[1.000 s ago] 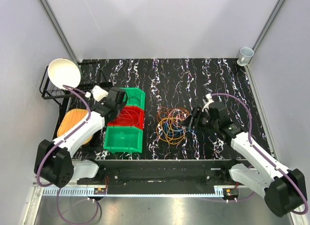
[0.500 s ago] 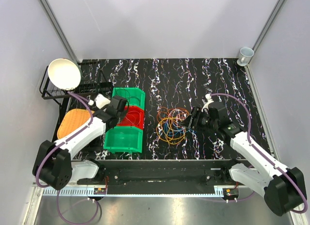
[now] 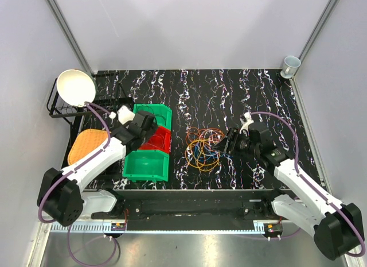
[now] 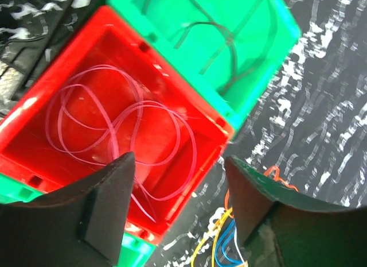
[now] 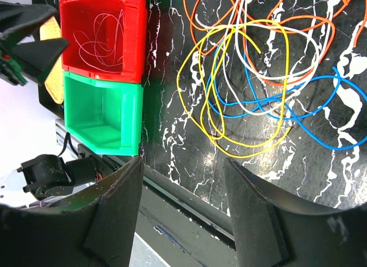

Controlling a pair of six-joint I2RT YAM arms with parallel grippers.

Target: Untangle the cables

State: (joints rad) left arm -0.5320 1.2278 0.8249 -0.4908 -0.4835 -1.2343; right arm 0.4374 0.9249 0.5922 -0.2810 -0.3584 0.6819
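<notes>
The cables (image 3: 202,147) lie as a loose tangle of orange, yellow, blue and white loops on the black marbled table, between the two arms. The right wrist view shows the same cables (image 5: 246,83) spread just ahead of my right gripper (image 5: 183,161), which is open with nothing between its fingers. In the top view my right gripper (image 3: 221,145) sits at the tangle's right edge. My left gripper (image 3: 151,126) hovers over the red bin (image 3: 167,142). It stands open and empty (image 4: 179,163), and a thin red cable (image 4: 120,135) lies coiled in that red bin (image 4: 189,97).
A green bin (image 4: 255,77) beyond the red one holds a dark green cable (image 4: 223,43). An empty green bin (image 3: 146,166) sits nearest me. A black rack with a white bowl (image 3: 76,87) and an orange mat (image 3: 86,143) stand at the left. A cup (image 3: 291,64) is at the far right corner.
My left gripper has gone from shut to open above the red bin, and its wrist has swung slightly right. The right arm has hardly moved.
</notes>
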